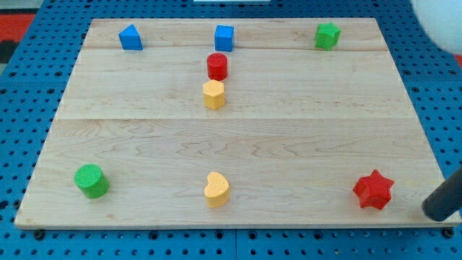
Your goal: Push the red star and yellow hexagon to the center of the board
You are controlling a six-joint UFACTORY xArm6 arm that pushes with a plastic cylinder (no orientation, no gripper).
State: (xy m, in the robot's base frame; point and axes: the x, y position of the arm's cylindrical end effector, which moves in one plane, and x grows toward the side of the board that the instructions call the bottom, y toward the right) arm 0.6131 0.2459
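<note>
Nearest the view's bottom edge, three blocks sit in a loose row on the wooden board: a green cylinder toward the left corner, a yellow heart about midway, and the red star toward the right corner. Just beside the star, at the view's right, my tip comes in as a dark rod at the board's edge, near the star but apart from it; it is a bare rod with no fingers to spread or press. Farther up, a little above the middle, the yellow hexagon stands touching a red cylinder on its far side. Along the top edge sit a blue block of unclear shape at the left, a blue cube just beyond the red cylinder, and a green block at the right. Blue pegboard surrounds the board.
</note>
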